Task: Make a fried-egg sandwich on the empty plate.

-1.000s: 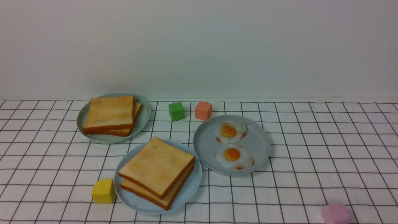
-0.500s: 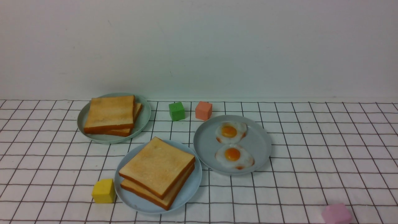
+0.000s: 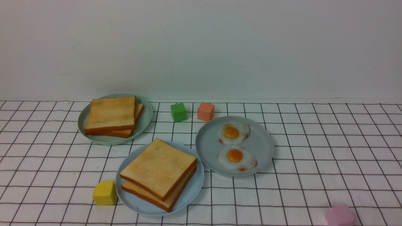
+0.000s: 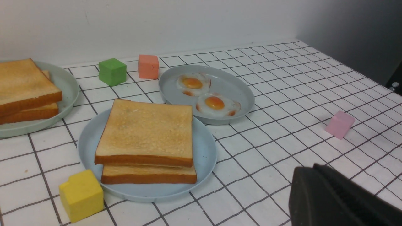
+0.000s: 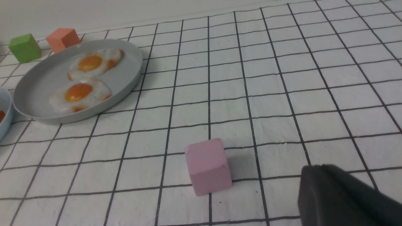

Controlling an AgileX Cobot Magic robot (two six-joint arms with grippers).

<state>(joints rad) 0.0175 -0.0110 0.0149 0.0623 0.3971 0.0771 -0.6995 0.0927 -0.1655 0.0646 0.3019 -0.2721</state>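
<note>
While two eggs [image 3: 234, 146] share one plate [image 3: 207, 147], four toast slices [image 3: 158, 168] fill two.

The tablecloth [image 3: 314, 141] is white with a thin black grid. Golden-brown toast [image 3: 158, 171] with darker crusts sits on a pale sky-blue plate [image 3: 191, 191]. White eggs [image 3: 236, 157] have orange yolks on a grey-blue plate [image 3: 207, 147]. The cubes are yellow [image 3: 104, 192], green [image 3: 178, 112], salmon [image 3: 205, 111] and pink [image 3: 339, 216].
</note>
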